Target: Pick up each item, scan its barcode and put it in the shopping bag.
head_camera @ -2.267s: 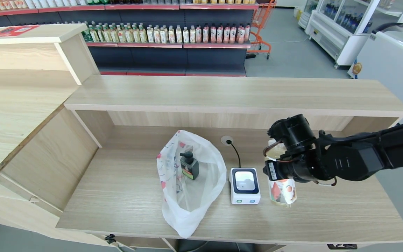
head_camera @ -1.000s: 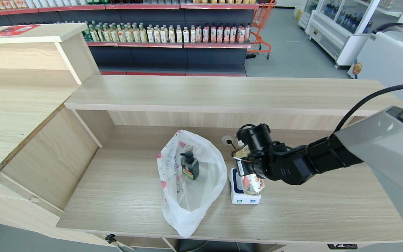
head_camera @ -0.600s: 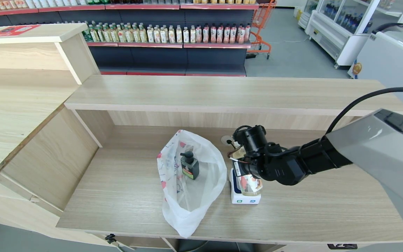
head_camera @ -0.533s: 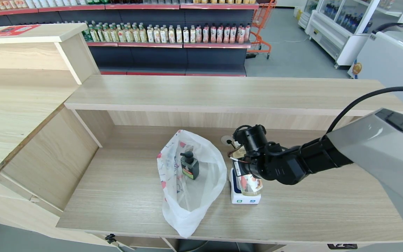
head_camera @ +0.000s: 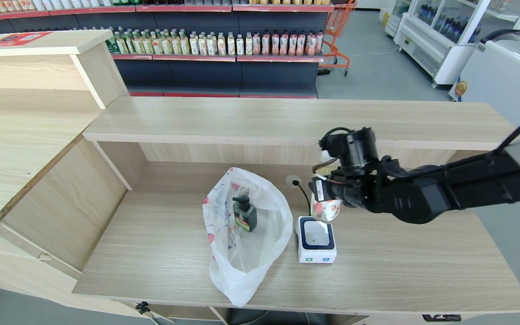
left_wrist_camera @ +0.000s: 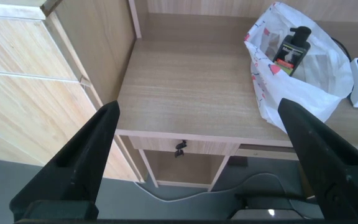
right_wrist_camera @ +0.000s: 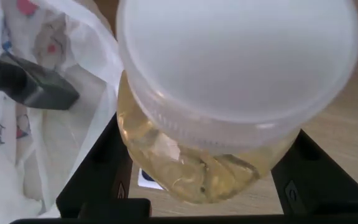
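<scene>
My right gripper (head_camera: 333, 193) is shut on a jar (head_camera: 326, 209) with a white lid (right_wrist_camera: 238, 57), amber contents and a colourful label. It hangs in the air just behind and above the white barcode scanner (head_camera: 316, 239). In the right wrist view the dark fingers (right_wrist_camera: 104, 165) clamp the jar's sides. The white shopping bag (head_camera: 243, 237) lies open to the scanner's left, with a dark pump bottle (head_camera: 244, 214) standing inside. My left gripper (left_wrist_camera: 199, 109) stands open off the counter's near-left corner, nothing between its fingers; the bag (left_wrist_camera: 300, 74) lies beyond it.
The scanner's black cable (head_camera: 304, 196) runs to a grommet at the back of the wooden counter (head_camera: 400, 271). A raised ledge (head_camera: 287, 122) borders the far side and a side panel (head_camera: 61, 203) the left. Bare counter lies right of the scanner.
The right arm carried the jar in from the right, held it low over the scanner, and has now lifted it up and back off the scanner. The left arm's state is unchanged.
</scene>
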You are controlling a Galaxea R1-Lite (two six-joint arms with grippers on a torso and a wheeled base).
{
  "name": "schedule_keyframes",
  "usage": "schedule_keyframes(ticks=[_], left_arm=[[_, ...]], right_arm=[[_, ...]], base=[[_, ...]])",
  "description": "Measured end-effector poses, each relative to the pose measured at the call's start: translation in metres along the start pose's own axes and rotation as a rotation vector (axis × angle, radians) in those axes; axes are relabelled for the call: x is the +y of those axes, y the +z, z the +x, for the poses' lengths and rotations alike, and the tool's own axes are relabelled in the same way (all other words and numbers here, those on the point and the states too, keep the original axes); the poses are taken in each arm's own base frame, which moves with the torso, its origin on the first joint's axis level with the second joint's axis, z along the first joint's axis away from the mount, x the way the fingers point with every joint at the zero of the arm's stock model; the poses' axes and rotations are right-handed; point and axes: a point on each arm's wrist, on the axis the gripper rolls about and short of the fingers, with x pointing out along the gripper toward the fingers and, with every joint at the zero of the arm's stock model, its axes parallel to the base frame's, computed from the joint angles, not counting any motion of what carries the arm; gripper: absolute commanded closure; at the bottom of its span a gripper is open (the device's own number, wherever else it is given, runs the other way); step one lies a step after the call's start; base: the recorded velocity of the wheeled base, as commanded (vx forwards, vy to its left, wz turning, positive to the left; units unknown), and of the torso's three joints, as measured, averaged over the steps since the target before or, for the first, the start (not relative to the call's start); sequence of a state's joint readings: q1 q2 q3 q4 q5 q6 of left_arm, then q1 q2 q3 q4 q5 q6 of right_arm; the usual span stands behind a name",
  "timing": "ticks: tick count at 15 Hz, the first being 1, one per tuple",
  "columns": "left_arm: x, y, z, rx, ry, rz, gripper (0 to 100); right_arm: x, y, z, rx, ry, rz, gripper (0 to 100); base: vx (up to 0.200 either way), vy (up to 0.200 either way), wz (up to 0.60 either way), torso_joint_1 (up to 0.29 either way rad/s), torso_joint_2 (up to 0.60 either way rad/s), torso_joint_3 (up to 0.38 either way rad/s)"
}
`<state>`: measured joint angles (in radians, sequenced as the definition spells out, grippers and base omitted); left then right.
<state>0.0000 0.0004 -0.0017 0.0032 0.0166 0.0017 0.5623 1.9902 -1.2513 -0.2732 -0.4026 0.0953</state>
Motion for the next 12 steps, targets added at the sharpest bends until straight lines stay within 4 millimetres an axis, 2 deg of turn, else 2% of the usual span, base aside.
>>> schedule_keyframes(ticks=[3, 5, 7, 9, 12], left_arm=[[0.0, 0.0, 0.0, 0.0, 0.0, 0.0, 0], [0.0, 0.0, 0.0, 0.0, 0.0, 0.0, 0], [0.0, 0.0, 0.0, 0.0, 0.0, 0.0, 0], [0.0, 0.0, 0.0, 0.0, 0.0, 0.0, 0], [0.0, 0.0, 0.0, 0.0, 0.0, 0.0, 0]], right_arm=[[-0.009, 0.009, -0.029, -0.182, 0.061, 0.065, 100], [-0.011, 0.007, -0.037, -0.33, 0.135, 0.082, 100], [-0.009, 0.001, -0.04, -0.462, 0.293, 0.078, 100], [-0.003, -0.015, -0.043, -0.528, 0.482, 0.031, 100], [0.009, -0.044, -0.035, -0.465, 0.583, -0.035, 100]], base=[[0.0, 0.0, 0.0, 0.0, 0.0, 0.0], [0.0, 0.0, 0.0, 0.0, 0.0, 0.0], [0.0, 0.0, 0.0, 0.0, 0.0, 0.0], [0.0, 0.0, 0.0, 0.0, 0.0, 0.0], [0.0, 0.0, 0.0, 0.0, 0.0, 0.0]])
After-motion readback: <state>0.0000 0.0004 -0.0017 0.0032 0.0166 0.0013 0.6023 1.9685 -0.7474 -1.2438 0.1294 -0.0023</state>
